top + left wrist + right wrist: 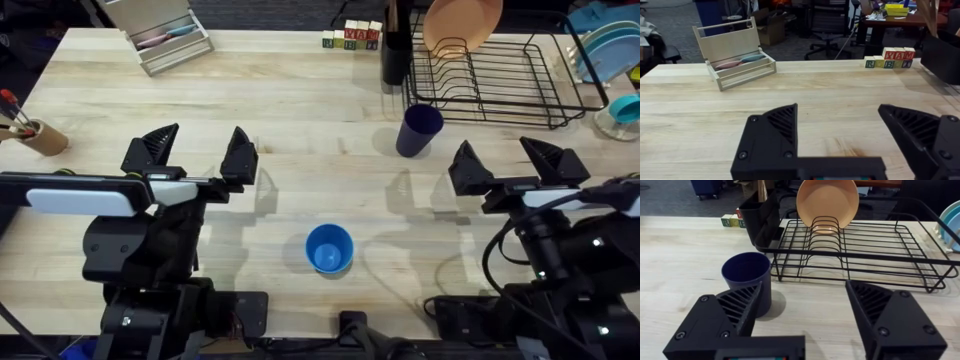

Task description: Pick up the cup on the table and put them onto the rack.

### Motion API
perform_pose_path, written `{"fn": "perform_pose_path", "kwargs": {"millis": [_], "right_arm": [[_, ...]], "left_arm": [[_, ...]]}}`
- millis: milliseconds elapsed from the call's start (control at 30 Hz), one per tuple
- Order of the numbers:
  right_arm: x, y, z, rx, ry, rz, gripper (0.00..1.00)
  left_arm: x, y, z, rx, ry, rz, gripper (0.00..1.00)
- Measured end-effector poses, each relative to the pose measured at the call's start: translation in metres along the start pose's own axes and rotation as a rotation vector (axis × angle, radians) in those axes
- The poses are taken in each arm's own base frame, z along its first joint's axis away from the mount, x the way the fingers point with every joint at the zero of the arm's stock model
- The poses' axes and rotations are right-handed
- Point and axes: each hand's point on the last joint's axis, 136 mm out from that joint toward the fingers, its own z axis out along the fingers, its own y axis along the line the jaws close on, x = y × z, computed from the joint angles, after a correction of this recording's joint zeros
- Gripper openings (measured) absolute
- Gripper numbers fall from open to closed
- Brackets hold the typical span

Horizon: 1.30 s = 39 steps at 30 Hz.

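Pale plank-grained wood makes up the broad surface (300, 130) on which everything stands. Taking the black wire dish-drying rack (500, 75) as the landmark, it sits at the far right of the surface, with a peach-coloured round plate (462, 25) standing upright among its tines at the far left end. A tall black utensil holder (394, 50) stands just beside the rack's left end. A dark navy plastic cup (419, 130) stands upright on the surface just in front of the rack's near left corner, its mouth open upward; from the right wrist camera it (747, 282) is close ahead of the fingers, with the rack (860, 250) beyond it. A bright blue plastic cup (329, 248) stands upright well apart from the rack, toward the near middle of the surface, between the two arms.

The right hand (518, 165) hovers nearer than the rack's front edge, its two black fingers spread wide with nothing between them. The left hand (198, 152) is far to the left of the rack, fingers also spread wide and holding nothing.

A row of lettered wooden blocks (351, 37) lies left of the utensil holder along the far edge. A pale wooden open caddy (165, 35) sits at the far left corner, well away from the rack.
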Motion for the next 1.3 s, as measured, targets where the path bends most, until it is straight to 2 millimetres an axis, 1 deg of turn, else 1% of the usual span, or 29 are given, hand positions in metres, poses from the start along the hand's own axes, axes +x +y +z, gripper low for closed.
{"fn": "perform_pose_path", "kwargs": {"millis": [400, 467, 567, 667, 733, 800, 933, 1000, 1067, 1167, 1300], "right_arm": [[0.000, -0.001, 0.000, 0.005, -0.002, -0.001, 0.998], [-0.006, -0.004, 0.000, 0.021, -0.028, -0.005, 0.997], [-0.023, -0.006, -0.001, 0.036, -0.097, -0.008, 0.997], [-0.023, -0.008, -0.002, 0.043, -0.083, -0.008, 0.996], [-0.024, -0.009, -0.004, 0.051, -0.058, -0.007, 0.995], [-0.035, -0.010, -0.008, 0.059, -0.053, -0.006, 0.995], [-0.082, -0.012, -0.020, 0.073, -0.076, -0.003, 0.995], [-0.100, -0.013, -0.022, 0.080, -0.065, -0.002, 0.996], [-0.117, -0.014, -0.020, 0.083, -0.045, -0.002, 0.996], [-0.136, -0.015, -0.009, 0.087, -0.006, -0.003, 0.996], [-0.155, -0.014, 0.015, 0.074, 0.069, -0.002, 0.996]], "left_arm": [[-0.001, 0.000, 0.000, -0.001, -0.004, 0.004, 0.993], [-0.002, 0.000, 0.000, -0.002, -0.006, 0.004, 0.993], [-0.002, 0.001, 0.000, -0.003, -0.009, 0.004, 0.993], [0.003, 0.001, -0.001, -0.007, 0.027, 0.004, 0.992], [0.001, 0.003, -0.004, -0.020, 0.056, 0.004, 0.993], [-0.014, 0.006, -0.009, -0.037, 0.054, 0.005, 0.992], [-0.068, 0.014, -0.021, -0.083, 0.011, 0.008, 0.993], [-0.090, 0.017, -0.025, -0.103, 0.011, 0.008, 0.993], [-0.107, 0.019, -0.025, -0.113, 0.031, 0.009, 0.993], [-0.122, 0.021, -0.016, -0.124, 0.092, 0.013, 0.993], [-0.129, 0.021, 0.003, -0.126, 0.212, 0.021, 0.993]]}}
